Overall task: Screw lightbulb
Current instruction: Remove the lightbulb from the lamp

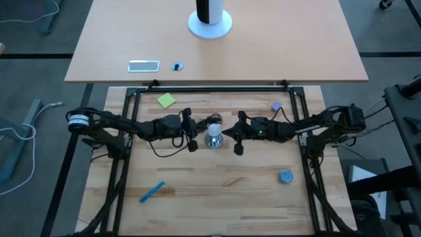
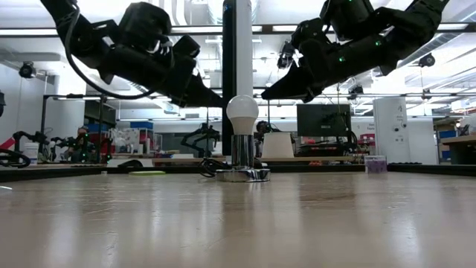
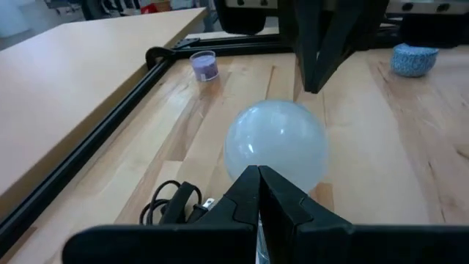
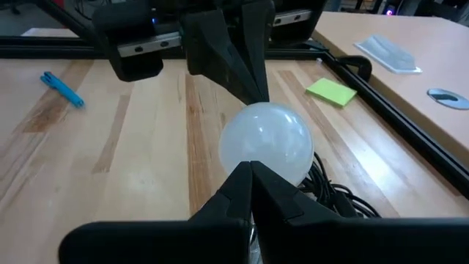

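Observation:
The white lightbulb (image 2: 242, 112) stands upright, its base in the shiny metal socket (image 2: 242, 158), which rests on the wooden table's middle (image 1: 213, 140). The socket's black cord (image 4: 333, 194) lies coiled beside it. My left gripper (image 2: 221, 102) is shut and hovers at the bulb's left side, at the height of the bulb's round top. My right gripper (image 2: 263, 96) is shut and hovers at the bulb's right side at the same height. In each wrist view the shut fingertips (image 3: 258, 174) (image 4: 250, 169) point slightly down at the bulb's globe (image 3: 275, 143) (image 4: 265, 139). My left gripper has its shut fingertips right beside the globe's left side (image 2: 229, 110), coming nearly level from the table's left; I cannot tell whether they touch it. My right gripper has its shut fingertips right beside the globe's right side (image 2: 256, 108), coming from the table's right; I cannot tell whether they touch.
A yellow-green note (image 1: 166, 100) and a small purple cup (image 1: 276, 105) lie near the far rail. A blue pen (image 1: 152, 191) lies near left, a blue-grey round cap (image 1: 285, 176) near right. A black frame (image 1: 210, 88) borders the table.

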You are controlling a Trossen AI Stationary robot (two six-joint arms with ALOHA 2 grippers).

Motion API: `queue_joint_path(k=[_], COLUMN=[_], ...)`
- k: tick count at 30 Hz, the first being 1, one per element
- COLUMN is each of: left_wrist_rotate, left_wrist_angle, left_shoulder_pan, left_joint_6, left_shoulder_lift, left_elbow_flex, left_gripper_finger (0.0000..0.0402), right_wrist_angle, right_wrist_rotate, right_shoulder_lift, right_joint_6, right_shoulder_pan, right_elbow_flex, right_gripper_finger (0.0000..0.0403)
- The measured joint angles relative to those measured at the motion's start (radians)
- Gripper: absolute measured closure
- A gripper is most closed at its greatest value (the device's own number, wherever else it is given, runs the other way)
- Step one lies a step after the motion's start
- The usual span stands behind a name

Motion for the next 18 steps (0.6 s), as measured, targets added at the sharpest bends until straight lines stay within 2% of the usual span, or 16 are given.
queue_joint_path(k=[18], left_wrist_rotate=[0.009], left_wrist_angle=[-0.002], left_shoulder_pan=[-0.001], left_joint_6=[0.001], left_shoulder_lift=[0.003], left_elbow_flex=[-0.002], left_gripper_finger=[0.0401], right_wrist_angle=[0.114], right_wrist_rotate=[-0.056], right_shoulder_lift=[0.092], right_joint_6=[0.028], right_shoulder_pan=[0.004], right_elbow_flex=[0.0], right_gripper_finger=[0.0403])
